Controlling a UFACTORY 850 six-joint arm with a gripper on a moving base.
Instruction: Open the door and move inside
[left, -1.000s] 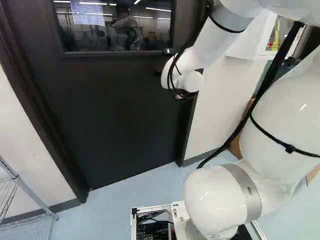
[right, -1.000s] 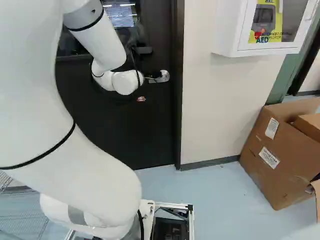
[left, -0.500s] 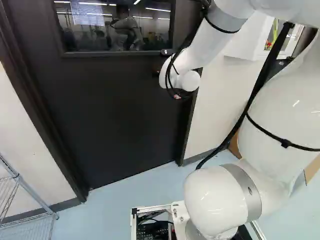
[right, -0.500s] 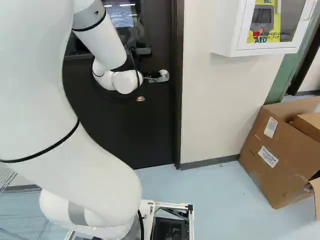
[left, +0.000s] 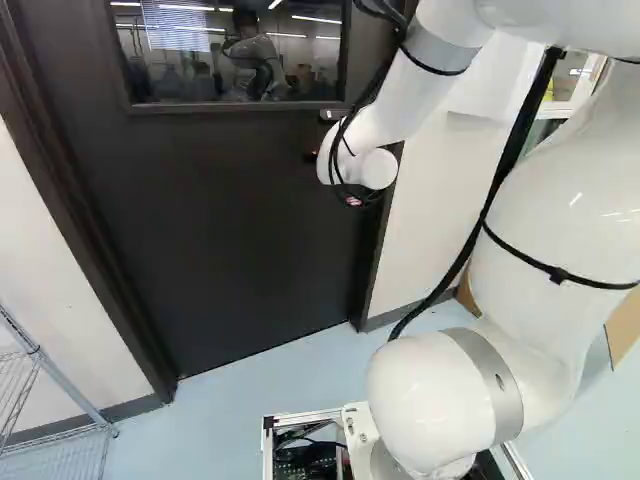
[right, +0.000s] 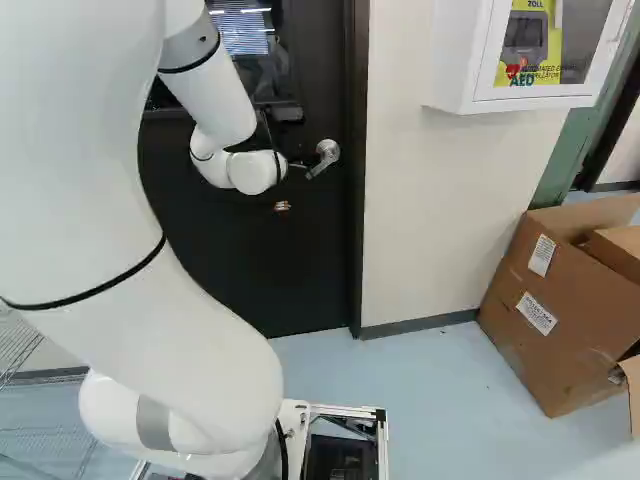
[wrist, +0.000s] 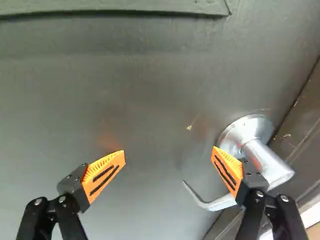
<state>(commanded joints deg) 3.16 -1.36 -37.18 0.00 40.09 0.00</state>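
The dark door stands closed in its frame. At its right edge in the right base view is the silver lever handle, its lever slanting down. My gripper is mostly hidden behind the white wrist, close to the door. In the wrist view the gripper is wide open, with only door surface between its orange pads. One finger overlaps the handle, crossing in front of its lever; the lever's curved end shows between the fingers, near that one. Whether they touch is hard to tell.
Right of the door frame, a white wall cabinet hangs above a cardboard box on the floor. A wire shelf stands at the left. The door has a window in its upper part.
The handle's lever has swung from level to slanting down. My wrist has moved slightly down and leftward in the left base view, with the upper arm shifting too. The base and door have stayed put.
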